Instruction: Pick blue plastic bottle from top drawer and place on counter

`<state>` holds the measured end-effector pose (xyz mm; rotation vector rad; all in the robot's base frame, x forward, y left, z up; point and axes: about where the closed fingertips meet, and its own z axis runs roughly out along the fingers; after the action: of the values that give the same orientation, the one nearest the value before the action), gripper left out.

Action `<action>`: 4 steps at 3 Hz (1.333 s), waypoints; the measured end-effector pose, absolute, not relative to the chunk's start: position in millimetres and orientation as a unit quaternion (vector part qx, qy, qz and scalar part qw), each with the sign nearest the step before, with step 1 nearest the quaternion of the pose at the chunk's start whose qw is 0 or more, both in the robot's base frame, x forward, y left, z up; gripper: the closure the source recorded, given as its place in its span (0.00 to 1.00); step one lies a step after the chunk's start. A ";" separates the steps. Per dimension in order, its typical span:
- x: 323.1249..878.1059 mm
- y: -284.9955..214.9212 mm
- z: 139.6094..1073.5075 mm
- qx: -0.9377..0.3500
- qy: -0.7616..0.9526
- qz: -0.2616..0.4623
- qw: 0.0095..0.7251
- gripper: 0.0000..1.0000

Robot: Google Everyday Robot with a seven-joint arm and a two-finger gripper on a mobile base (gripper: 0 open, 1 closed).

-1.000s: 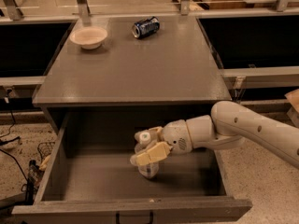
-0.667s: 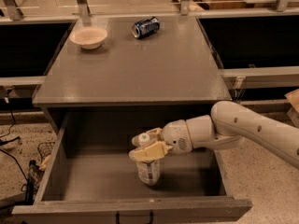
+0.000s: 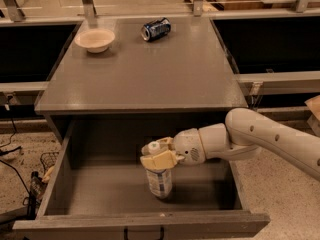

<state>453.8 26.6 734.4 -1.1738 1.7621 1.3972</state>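
Note:
The blue plastic bottle (image 3: pixel 159 182), clear with a pale bluish label, stands upright in the middle of the open top drawer (image 3: pixel 135 221). My gripper (image 3: pixel 157 155) reaches in from the right and its tan fingers (image 3: pixel 159 161) are closed around the bottle's neck, with the white cap between them. The bottle's base is at or just above the drawer floor. The counter (image 3: pixel 150 79) lies above and behind the drawer.
A dark blue soda can (image 3: pixel 155 29) lies on its side at the back of the counter. A beige bowl (image 3: pixel 95 39) sits at the back left. My white arm (image 3: pixel 270 139) crosses the drawer's right wall. Cables and a small basket (image 3: pixel 47 161) lie on the floor at left.
The gripper has shifted slightly up on the bottle, and more of the bottle's body now shows below the fingers. The can and bowl have not moved.

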 end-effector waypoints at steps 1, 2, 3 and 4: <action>455.9 21.1 746.7 -0.442 0.665 0.523 0.299 1.00; 461.2 9.0 772.0 -0.450 0.666 0.506 0.314 1.00; 471.6 -2.1 797.0 -0.459 0.667 0.484 0.331 1.00; 486.0 -15.3 832.4 -0.473 0.667 0.454 0.355 1.00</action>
<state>486.0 -15.3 832.4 -1.2210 1.7233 1.1727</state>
